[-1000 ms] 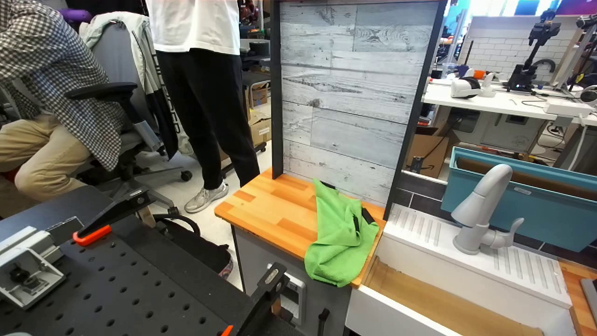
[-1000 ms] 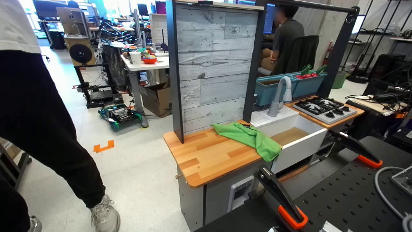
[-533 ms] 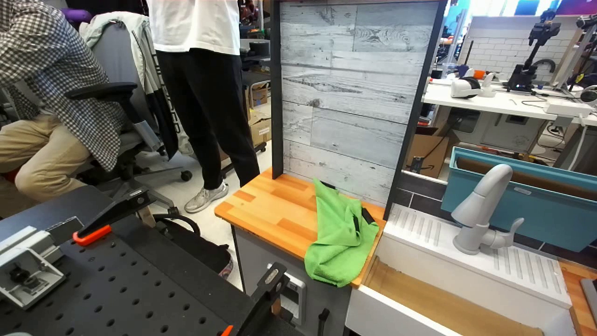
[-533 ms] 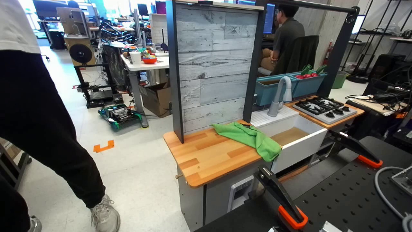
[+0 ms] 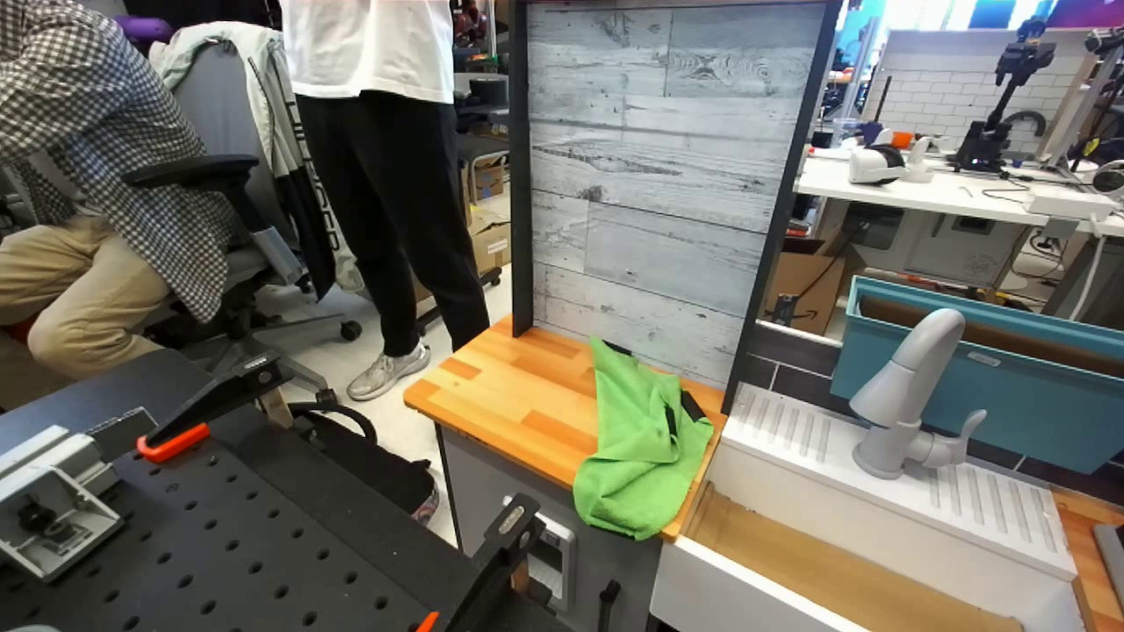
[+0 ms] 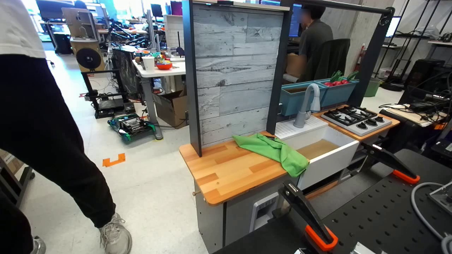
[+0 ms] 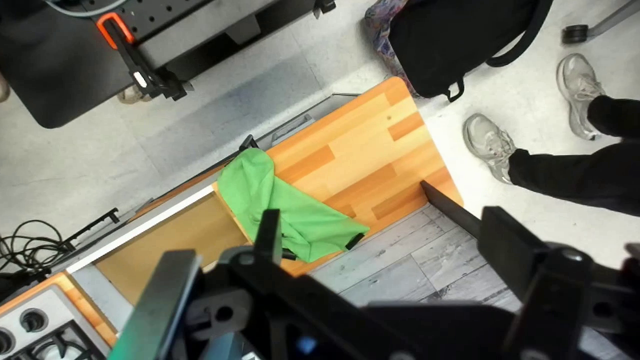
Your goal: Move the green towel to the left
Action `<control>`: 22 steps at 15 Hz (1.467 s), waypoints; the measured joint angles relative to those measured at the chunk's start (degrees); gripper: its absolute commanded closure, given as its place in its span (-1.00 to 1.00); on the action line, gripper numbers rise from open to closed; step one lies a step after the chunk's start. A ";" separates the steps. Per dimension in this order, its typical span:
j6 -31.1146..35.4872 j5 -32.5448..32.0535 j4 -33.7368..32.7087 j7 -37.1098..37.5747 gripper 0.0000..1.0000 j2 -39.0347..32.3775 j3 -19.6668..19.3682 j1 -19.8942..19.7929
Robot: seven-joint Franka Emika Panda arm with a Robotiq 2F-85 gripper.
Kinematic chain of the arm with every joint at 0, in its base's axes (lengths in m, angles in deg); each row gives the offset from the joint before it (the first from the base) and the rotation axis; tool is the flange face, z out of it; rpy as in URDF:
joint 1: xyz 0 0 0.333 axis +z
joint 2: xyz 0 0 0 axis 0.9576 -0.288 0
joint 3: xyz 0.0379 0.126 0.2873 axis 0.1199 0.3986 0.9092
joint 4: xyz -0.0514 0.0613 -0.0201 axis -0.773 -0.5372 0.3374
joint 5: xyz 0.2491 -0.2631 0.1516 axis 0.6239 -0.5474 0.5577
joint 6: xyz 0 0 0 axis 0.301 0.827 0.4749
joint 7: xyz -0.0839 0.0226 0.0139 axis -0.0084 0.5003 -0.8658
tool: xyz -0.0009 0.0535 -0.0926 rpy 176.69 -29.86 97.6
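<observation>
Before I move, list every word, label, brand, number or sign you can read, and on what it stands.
Nothing reads clearly in any view.
Label on the teal planter: too small.
Lettering on the jacket over the chair: too blurred.
White label on the cardboard box behind the standing person: too small.
Dark print on the carton below the white table: too small.
Pale labels on the black-and-orange clamps: too small.

Bright, diffuse light filled both exterior views, bluish-white glare point(image 6: 132, 8) washing out the far background. In the wrist view, a soft shadow point(image 7: 250, 105) crossed the pale tiled floor point(image 7: 85, 155), and the blocky black fingers point(image 7: 511, 250) were blurred close to the lens.
</observation>
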 measured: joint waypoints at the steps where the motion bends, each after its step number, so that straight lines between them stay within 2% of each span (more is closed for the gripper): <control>1: 1.24 -0.11 -0.79 0.27 -1.00 -2.18 -0.07 0.04; 4: 2.46 -0.17 -1.81 0.52 -1.00 -5.62 -0.33 0.14; 15: 2.75 -0.17 -1.61 0.66 -1.00 -5.00 -0.39 0.19; 19: 8.57 -0.38 0.03 2.16 -1.00 -7.14 -0.54 0.19; 22: 12.71 -1.17 -0.09 3.29 -1.00 -11.53 -0.75 0.34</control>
